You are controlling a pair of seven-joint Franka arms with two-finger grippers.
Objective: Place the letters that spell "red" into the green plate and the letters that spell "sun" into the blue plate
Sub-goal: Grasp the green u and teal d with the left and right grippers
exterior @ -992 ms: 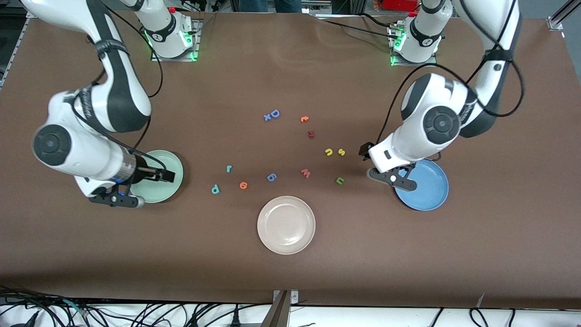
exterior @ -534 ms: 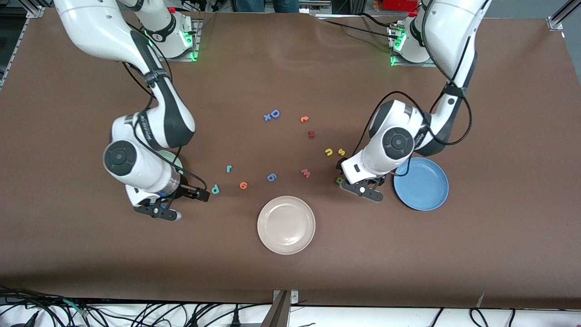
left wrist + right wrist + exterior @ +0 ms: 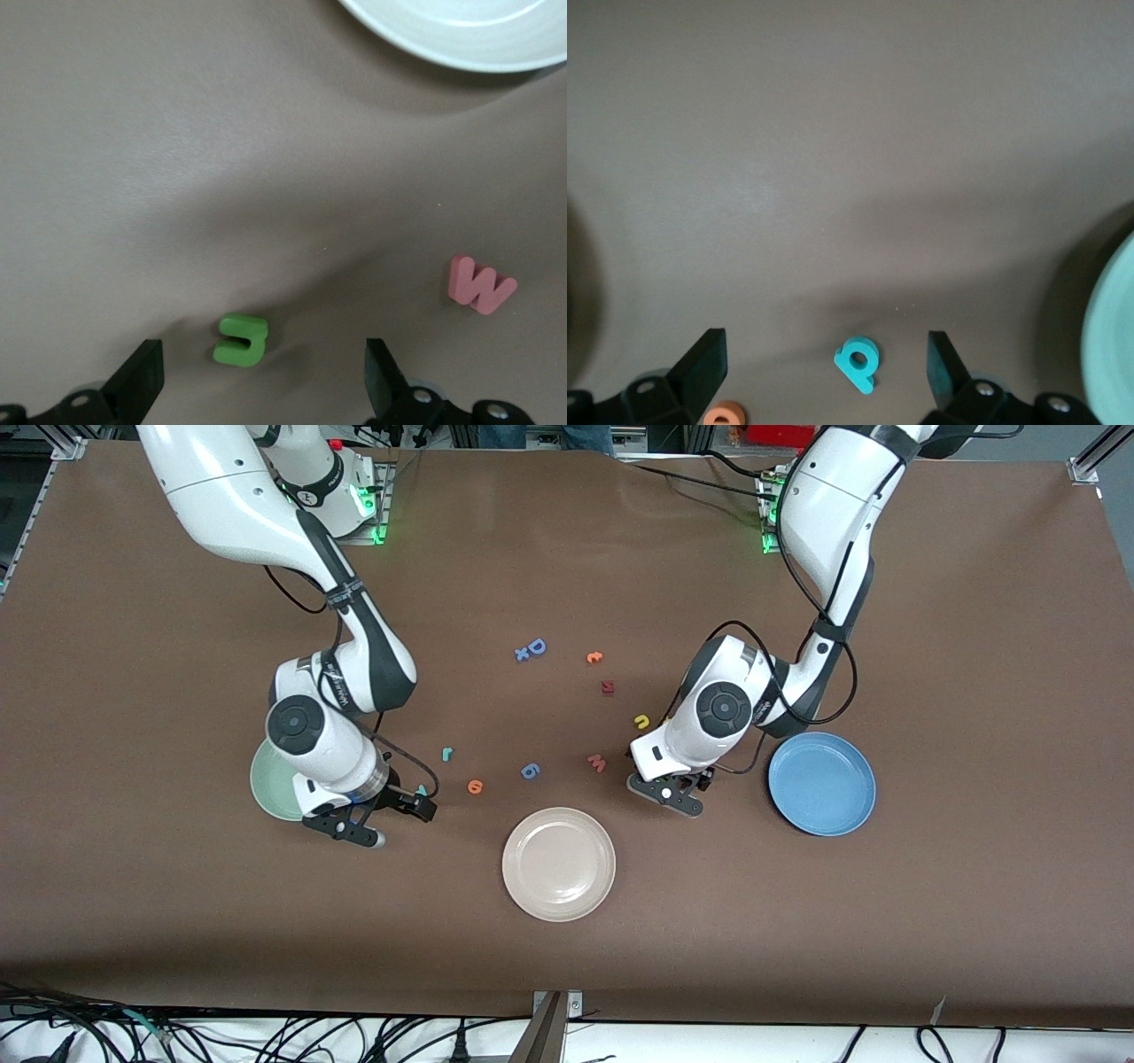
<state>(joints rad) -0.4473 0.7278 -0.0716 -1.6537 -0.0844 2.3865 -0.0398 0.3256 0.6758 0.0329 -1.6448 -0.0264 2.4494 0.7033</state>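
Observation:
My right gripper [image 3: 392, 816] [image 3: 822, 372] hangs open low over the table, with the teal "d" [image 3: 858, 363] [image 3: 423, 789] lying between its spread fingers, untouched. The orange "e" [image 3: 475, 786] [image 3: 725, 414] and teal "r" [image 3: 447, 755] lie close by. The green plate [image 3: 268, 784] [image 3: 1112, 341] shows partly under the right arm. My left gripper [image 3: 657, 778] [image 3: 261, 381] is open over the green "u" [image 3: 241, 340], which the arm hides in the front view. The yellow "u" [image 3: 641, 721] lies beside that arm; the yellow "s" is hidden. The blue plate [image 3: 822, 784] stands empty.
A beige-white plate [image 3: 558, 864] [image 3: 461, 40] sits nearest the front camera, mid-table. A pink "w" [image 3: 597, 763] [image 3: 480, 283], a blue "6" [image 3: 530, 771], a dark red letter [image 3: 608, 686], a small orange letter [image 3: 594, 657] and blue letters [image 3: 532, 648] are scattered mid-table.
Both arms swung in from over their plates toward the table's middle. The right gripper came over the teal "d", the left over the green "u". Both stayed open.

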